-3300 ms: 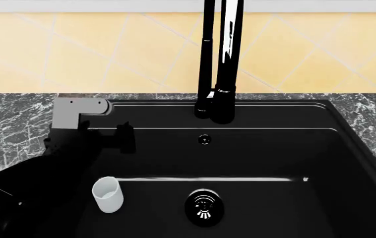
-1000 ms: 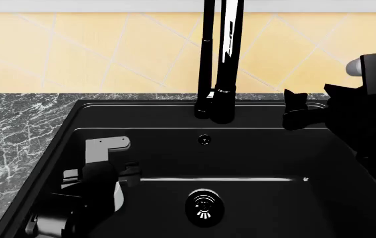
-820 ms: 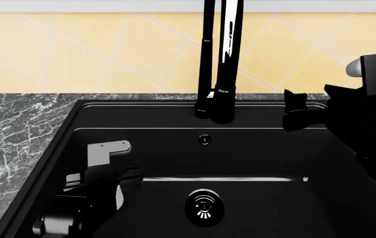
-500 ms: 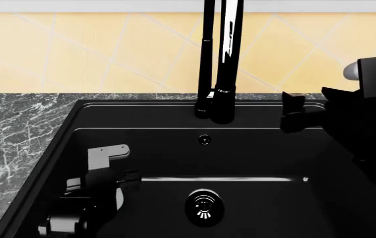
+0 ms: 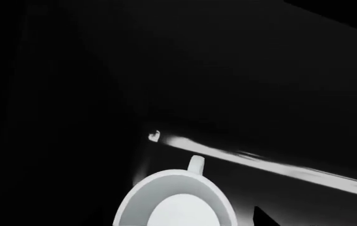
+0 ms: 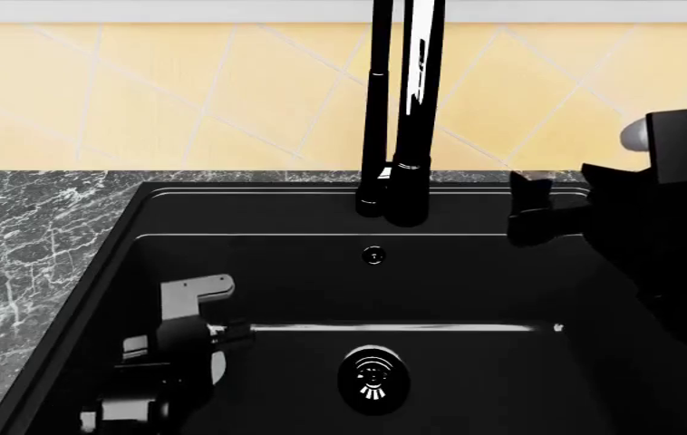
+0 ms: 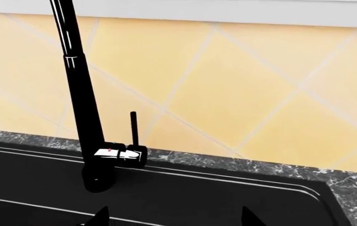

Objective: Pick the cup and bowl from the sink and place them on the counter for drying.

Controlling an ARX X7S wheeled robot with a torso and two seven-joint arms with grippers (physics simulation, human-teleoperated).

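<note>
The white cup [image 6: 219, 366] stands in the black sink [image 6: 477, 281], left of the drain, mostly hidden by my left arm. In the left wrist view the cup [image 5: 175, 202] shows from above, its open mouth between the jaws. My left gripper [image 6: 213, 355] is low in the sink around the cup and open. One dark fingertip [image 5: 263, 219] stands a little apart from the cup's rim; the other is lost in the dark. My right gripper [image 6: 532, 214] hovers open and empty over the sink's back right corner, its fingertips [image 7: 100, 217] wide apart. The bowl is out of view.
The tall black faucet [image 6: 404, 109] rises from the sink's back edge, and also shows in the right wrist view [image 7: 81, 108]. The round drain [image 6: 374, 379] lies mid-floor and an overflow hole [image 6: 374, 256] is in the back wall. Marble counter [image 6: 29, 236] lies to the left, yellow tiled wall behind.
My left gripper has sunk lower into the sink around the cup. My right gripper has drifted slightly left.
</note>
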